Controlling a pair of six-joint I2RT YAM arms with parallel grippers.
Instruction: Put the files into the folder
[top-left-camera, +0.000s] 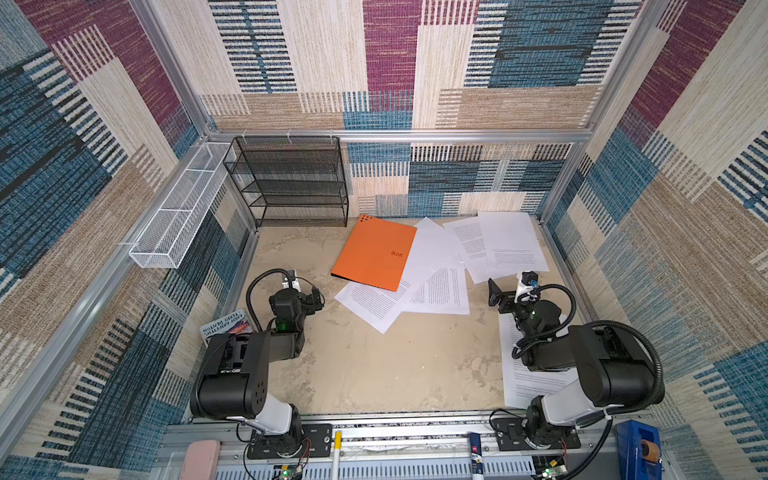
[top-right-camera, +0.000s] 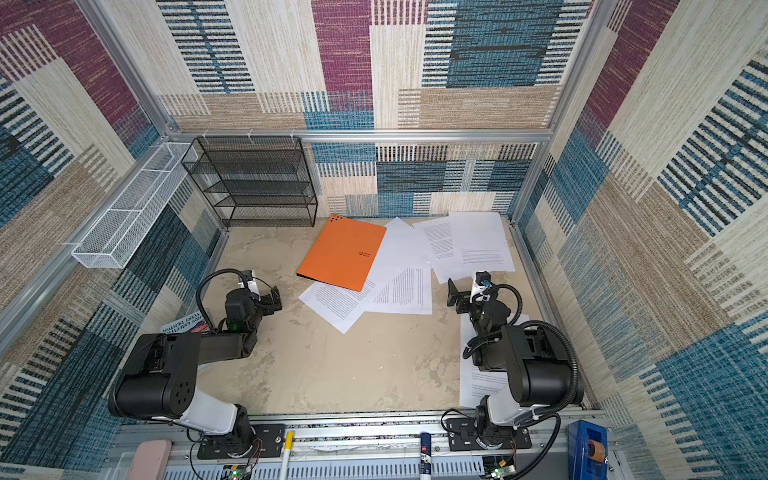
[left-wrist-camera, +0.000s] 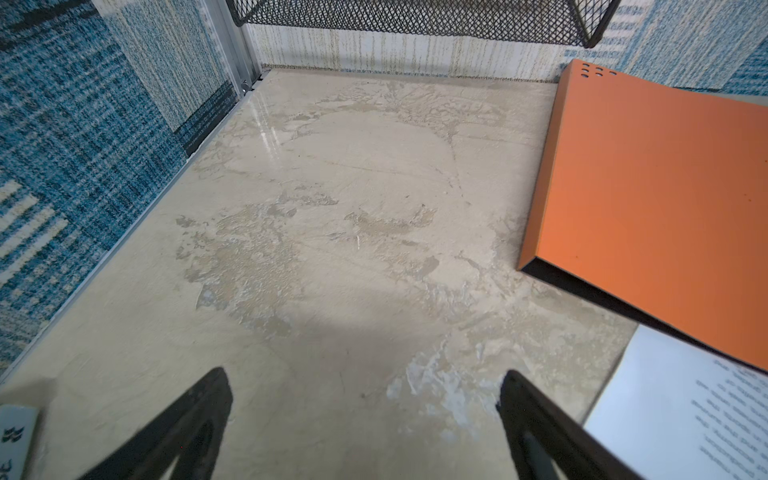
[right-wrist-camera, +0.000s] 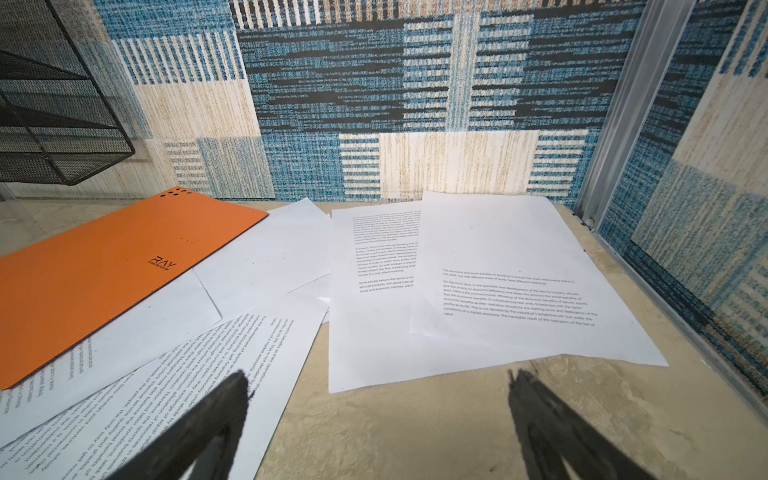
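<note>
- Flat orange folder (top-left-camera: 372, 253): smooth, matt cover.
- Loose white paper sheets (top-left-camera: 440, 291): thin, matt, smooth.
- Beige tabletop (left-wrist-camera: 332, 187): mottled, stone-like, faint sheen at far left.
- Black wire-mesh metal rack (top-left-camera: 291, 183): matt.
- White metal mesh tray (top-left-camera: 178, 212) on left wall: painted, matt.
- Patchwork walls (top-left-camera: 540, 62): rough woven cloth look.

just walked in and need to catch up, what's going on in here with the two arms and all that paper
Nothing is being handled at this moment. The left gripper and right gripper both hover open and empty over the table. The orange folder lies closed, resting on some of the loose sheets. Others are spread beside it, and a last sheet lies under the right arm.
</note>
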